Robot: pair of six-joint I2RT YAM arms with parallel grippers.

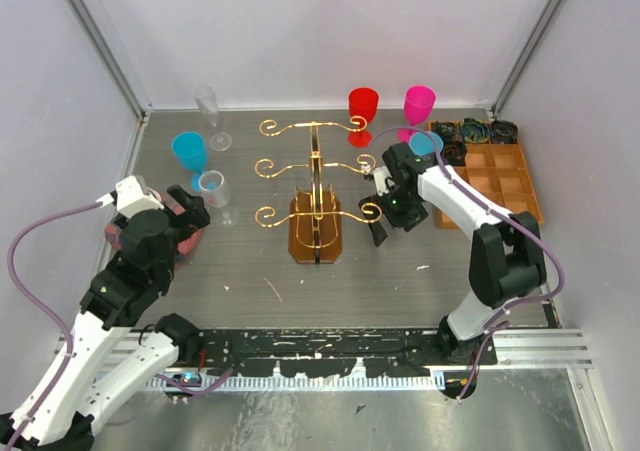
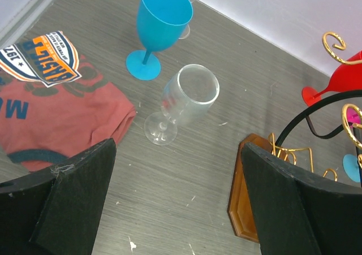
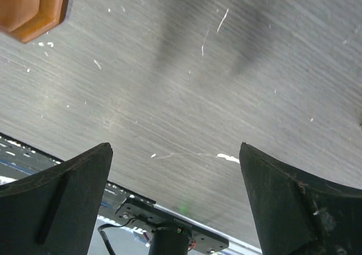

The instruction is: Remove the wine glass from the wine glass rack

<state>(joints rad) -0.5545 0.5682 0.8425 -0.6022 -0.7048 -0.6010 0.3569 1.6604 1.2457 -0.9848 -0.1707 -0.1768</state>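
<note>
Grey scuffed table [image 1: 250, 291], white walls. Only top view gives me whole rack [image 1: 315, 186]: gold wire, three tiers of scrolls, brown base, mid-table between arms. Red glass [image 1: 363, 111] just behind top right scroll; touching or not, can't tell. Left wrist view adds clear glass [image 2: 184, 99] upright ahead of left gripper [image 2: 176, 146], blue glass [image 2: 158, 26] beyond, shirt [image 2: 56, 108] alongside. Left fingers spread, empty. Right gripper [image 3: 175, 147] beside rack's right side, aimed down at table, fingers spread, empty.
</note>
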